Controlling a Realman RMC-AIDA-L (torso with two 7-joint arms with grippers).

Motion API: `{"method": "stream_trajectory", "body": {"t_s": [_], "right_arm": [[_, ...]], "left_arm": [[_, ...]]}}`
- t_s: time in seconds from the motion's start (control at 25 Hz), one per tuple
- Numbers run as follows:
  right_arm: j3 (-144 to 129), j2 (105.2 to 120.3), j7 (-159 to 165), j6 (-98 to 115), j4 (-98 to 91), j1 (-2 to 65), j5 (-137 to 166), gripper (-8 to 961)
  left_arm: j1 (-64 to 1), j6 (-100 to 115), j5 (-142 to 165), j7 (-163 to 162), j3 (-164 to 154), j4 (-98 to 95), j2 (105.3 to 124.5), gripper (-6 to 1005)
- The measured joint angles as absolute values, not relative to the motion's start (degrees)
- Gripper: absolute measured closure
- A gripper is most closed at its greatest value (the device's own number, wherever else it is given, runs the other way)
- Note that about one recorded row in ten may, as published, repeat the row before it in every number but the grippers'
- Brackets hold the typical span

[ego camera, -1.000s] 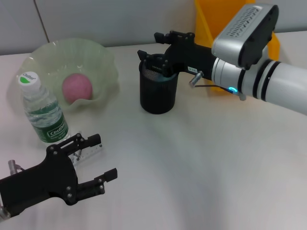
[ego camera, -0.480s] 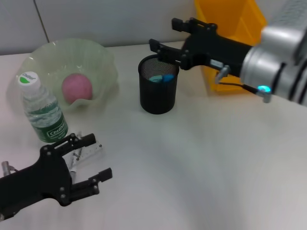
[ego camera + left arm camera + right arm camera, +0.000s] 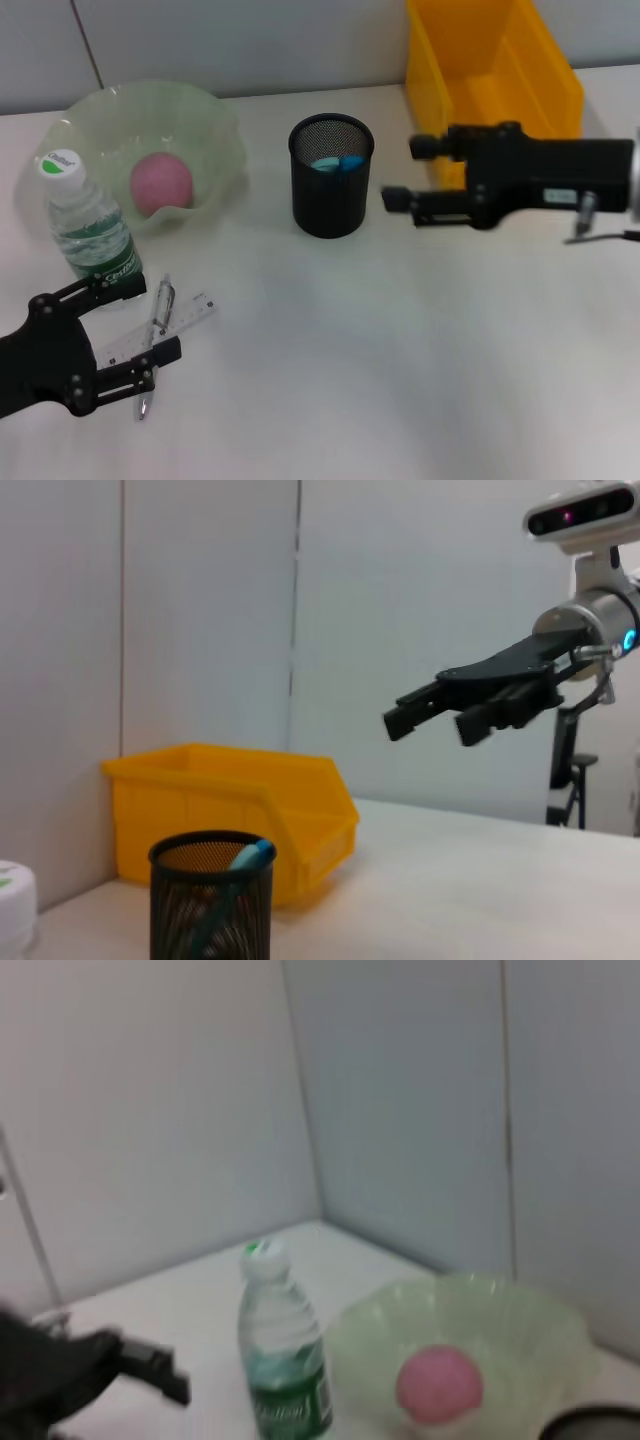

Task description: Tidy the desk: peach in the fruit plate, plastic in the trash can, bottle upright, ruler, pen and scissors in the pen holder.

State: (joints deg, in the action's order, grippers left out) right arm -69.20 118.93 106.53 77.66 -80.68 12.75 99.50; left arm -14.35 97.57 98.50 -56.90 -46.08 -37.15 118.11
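The peach lies in the fruit plate, also in the right wrist view as peach and plate. The bottle stands upright beside it. The scissors stand in the pen holder. The pen lies across the ruler on the desk. My left gripper is open, its fingers in the air above them. My right gripper hangs open to the right of the holder, in front of the trash can. No plastic is in view.
The left wrist view shows the trash can behind the pen holder, with the right gripper in the air. A grey wall runs along the desk's back edge. My left gripper shows near the bottle.
My right gripper has drawn back rightward from above the pen holder, leaving the scissors inside. My left gripper has pulled back toward the near left, uncovering the pen and ruler.
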Motion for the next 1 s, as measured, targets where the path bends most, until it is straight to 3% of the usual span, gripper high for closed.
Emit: {"method": "stream_trajectory", "body": {"t_s": [0.48,1.0], "right_arm": [[-54.1,118.19,113.57,100.22,-82.88,17.21,114.86,189],[-55.62,119.23,108.78,103.56,-82.49,18.81,120.05,190]], "left_arm": [[-20.79,91.75,110.59,-75.16,-56.03,-55.53,118.56,185],[-26.83,81.21,119.99,-83.87,-67.29,-59.01,118.64,185]]}}
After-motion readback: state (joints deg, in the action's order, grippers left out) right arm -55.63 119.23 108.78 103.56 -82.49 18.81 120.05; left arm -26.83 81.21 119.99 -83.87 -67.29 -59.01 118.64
